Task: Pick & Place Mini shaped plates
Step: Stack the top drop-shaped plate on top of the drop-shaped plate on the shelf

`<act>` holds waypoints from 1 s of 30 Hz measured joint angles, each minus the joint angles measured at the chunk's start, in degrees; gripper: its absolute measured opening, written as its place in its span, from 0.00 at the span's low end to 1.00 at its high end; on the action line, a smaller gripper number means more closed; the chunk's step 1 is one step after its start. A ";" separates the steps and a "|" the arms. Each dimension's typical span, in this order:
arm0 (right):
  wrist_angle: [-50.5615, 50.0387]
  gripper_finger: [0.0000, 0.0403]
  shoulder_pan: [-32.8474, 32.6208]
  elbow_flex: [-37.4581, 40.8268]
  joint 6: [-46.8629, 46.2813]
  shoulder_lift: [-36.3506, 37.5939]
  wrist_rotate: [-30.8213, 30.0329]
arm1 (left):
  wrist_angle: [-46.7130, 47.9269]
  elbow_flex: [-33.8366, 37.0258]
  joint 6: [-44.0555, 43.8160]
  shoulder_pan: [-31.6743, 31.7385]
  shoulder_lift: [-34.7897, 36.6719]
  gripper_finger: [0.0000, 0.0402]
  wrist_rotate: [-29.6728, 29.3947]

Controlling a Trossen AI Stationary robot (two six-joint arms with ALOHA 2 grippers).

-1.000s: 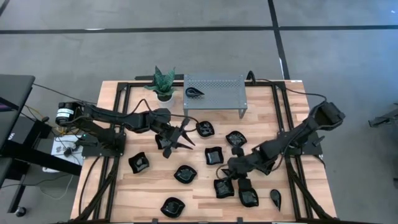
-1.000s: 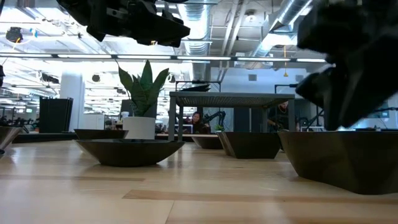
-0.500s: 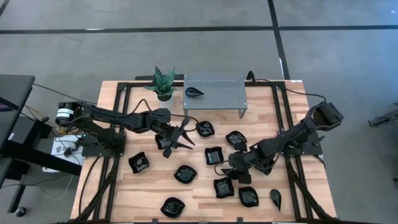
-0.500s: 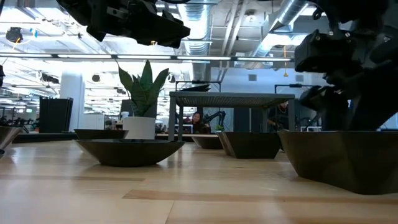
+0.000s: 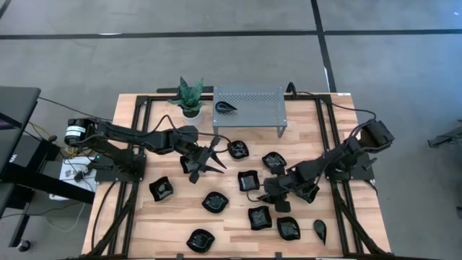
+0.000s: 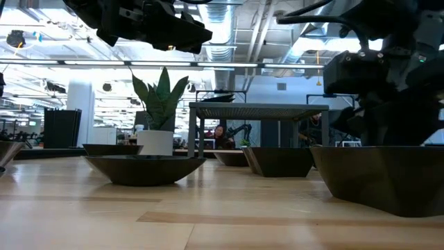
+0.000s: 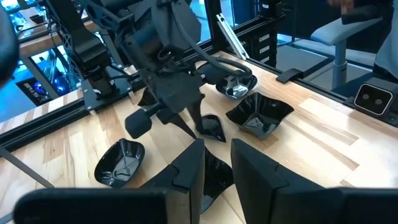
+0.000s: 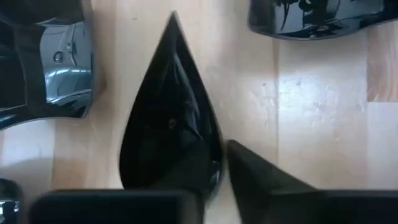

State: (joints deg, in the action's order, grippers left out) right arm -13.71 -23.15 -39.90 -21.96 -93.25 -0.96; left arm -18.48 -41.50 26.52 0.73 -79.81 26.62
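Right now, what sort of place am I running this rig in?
Probably an open-plan robotics lab or workshop: exposed ceiling ducts, a person seated at another robot station, and a framed wooden table holding a perforated metal shelf.

Glossy black teardrop plate (image 8: 169, 127); pale matt wood table (image 5: 231, 220); perforated grey metal shelf (image 5: 249, 105).

Both arms are matt black, built of slim tubes joined by chunky rounded joints. The left arm (image 5: 137, 139), in the left half of the high view, has a silvery drum with a yellow band at its base and thin black cables alongside. The right arm (image 5: 339, 160), lower right, ends in a boxy black shoulder block. Each hand's fingers (image 7: 255, 171) are flat, dark, angular wedges.
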 joint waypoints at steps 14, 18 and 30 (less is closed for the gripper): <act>-1.97 0.01 7.50 0.39 3.58 12.84 0.54 | -0.02 0.04 0.01 0.00 -0.01 0.20 0.02; 2.45 0.01 10.18 0.41 10.90 17.05 -1.14 | -0.45 0.04 0.09 0.00 -0.02 0.20 0.02; 26.25 0.00 16.53 0.33 15.06 15.57 -42.66 | -2.05 0.04 -0.33 -0.02 -0.02 0.20 -12.16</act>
State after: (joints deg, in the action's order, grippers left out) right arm 12.54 -6.62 -39.57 -6.90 -77.68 -43.62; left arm -20.53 -41.45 26.20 0.72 -79.83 14.46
